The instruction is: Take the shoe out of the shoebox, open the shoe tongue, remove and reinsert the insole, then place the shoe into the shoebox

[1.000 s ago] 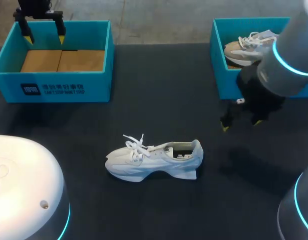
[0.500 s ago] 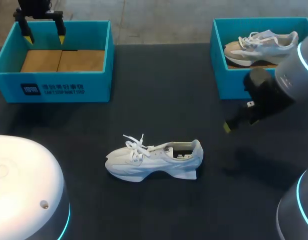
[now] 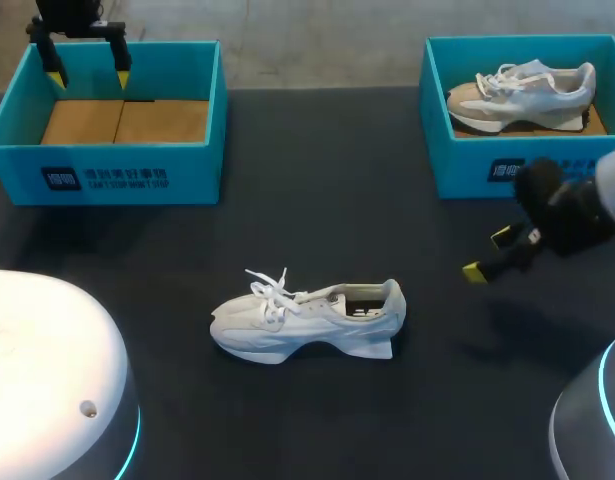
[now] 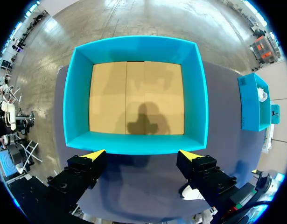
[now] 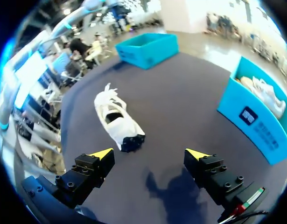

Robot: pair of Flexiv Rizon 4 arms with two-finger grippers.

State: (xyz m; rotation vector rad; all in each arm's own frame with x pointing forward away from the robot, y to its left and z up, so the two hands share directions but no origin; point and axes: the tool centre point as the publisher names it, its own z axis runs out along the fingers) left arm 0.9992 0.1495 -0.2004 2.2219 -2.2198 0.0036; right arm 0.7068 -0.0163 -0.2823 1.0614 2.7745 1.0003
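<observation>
One white shoe (image 3: 305, 320) sits on its sole at the centre of the table (image 3: 387, 180), long axis L–R, heel toward R gripper (image 3: 487, 254). That gripper hangs near the heel but apart, fingers spread, empty; R arm is nearer. L gripper (image 3: 87, 62), likewise spread & empty, hovers over far L shoebox (image 3: 107, 175). Vs. 1 s ago: R arm has swung rightward, uncovering R shoebox (image 3: 457, 170); shoe & L arm unchanged.
</observation>
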